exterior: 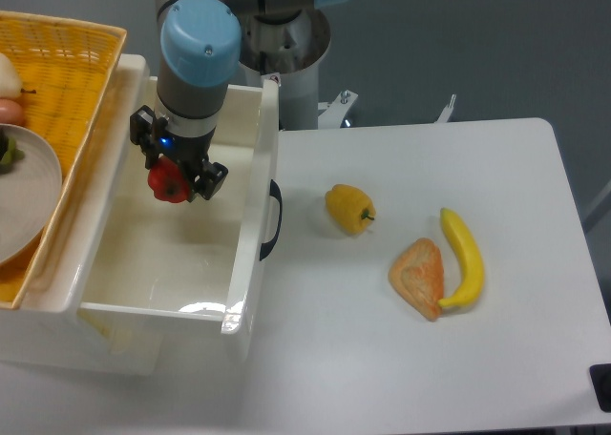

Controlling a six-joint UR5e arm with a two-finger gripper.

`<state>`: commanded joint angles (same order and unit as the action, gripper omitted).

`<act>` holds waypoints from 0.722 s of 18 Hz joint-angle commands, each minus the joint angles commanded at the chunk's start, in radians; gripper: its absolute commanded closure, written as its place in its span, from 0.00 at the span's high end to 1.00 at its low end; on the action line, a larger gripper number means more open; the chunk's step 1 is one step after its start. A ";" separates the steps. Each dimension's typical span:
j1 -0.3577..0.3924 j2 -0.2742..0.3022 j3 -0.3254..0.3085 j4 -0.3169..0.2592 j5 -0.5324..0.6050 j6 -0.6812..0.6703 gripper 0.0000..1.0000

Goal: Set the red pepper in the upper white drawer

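Note:
The upper white drawer point(243, 263) stands pulled open at the left, with a black handle on its right wall. My gripper point(176, 181) hangs over the drawer's inside, near its back half. It is shut on the red pepper point(169, 183), which shows glossy red between the black fingers. The pepper is held above the drawer's floor, inside the outline of the walls. Its stem is hidden by the gripper.
A yellow wicker basket point(81, 82) sits on top at the far left with a plate point(29, 196) and some fruit. On the white table lie a yellow pepper point(349, 209), a croissant point(419, 278) and a banana point(463, 258).

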<state>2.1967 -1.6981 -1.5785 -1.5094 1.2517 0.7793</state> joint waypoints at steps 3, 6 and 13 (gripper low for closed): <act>0.000 0.000 0.000 0.002 0.000 0.000 0.64; 0.000 -0.002 0.000 0.000 0.000 0.000 0.64; -0.006 -0.009 0.000 0.000 0.002 0.000 0.64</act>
<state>2.1905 -1.7073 -1.5785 -1.5094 1.2533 0.7793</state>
